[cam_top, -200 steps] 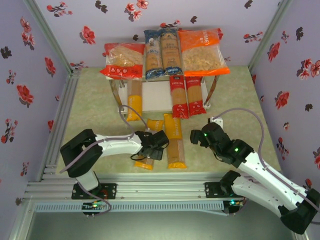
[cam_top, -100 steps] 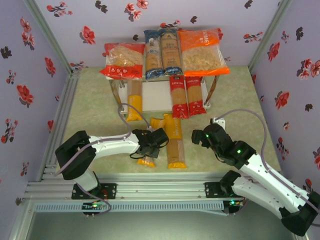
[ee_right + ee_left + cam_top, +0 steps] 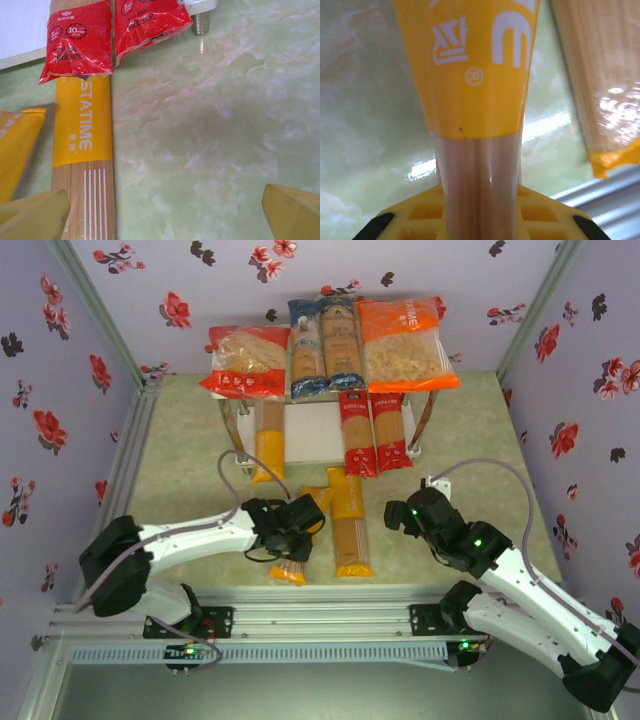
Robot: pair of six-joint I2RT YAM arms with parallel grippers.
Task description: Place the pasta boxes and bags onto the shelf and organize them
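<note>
Where the table (image 3: pixel 180 470) meets its near edge, the left gripper (image 3: pixel 298 520) has its fingers squeezed in narrow on a yellow spaghetti pack (image 3: pixel 475 75). It holds the pack by the clear part, and the pack's near end points at the near edge of the table. Just to the right, a second yellow pack (image 3: pixel 350 525) lies flat on the table, pointing from near to far. The right gripper (image 3: pixel 400 512) hangs over the bare table to the right of that pack, with its fingers (image 3: pixel 35 215) spread wide and nothing between them. Farther back stands the white shelf (image 3: pixel 315 435), close to the far edge of the table. Two red packs (image 3: pixel 358 435) lie side by side on its lower board, and their near ends stick out past the front edge. A third yellow pack (image 3: pixel 267 452) is at the left end of the lower board, but I cannot tell if it rests on the board or on the table. On the top board, from left to right, lie a red-ended bag (image 3: pixel 248 362), two blue packs (image 3: pixel 306 350) and an orange bag (image 3: pixel 405 345), all side by side.
</note>
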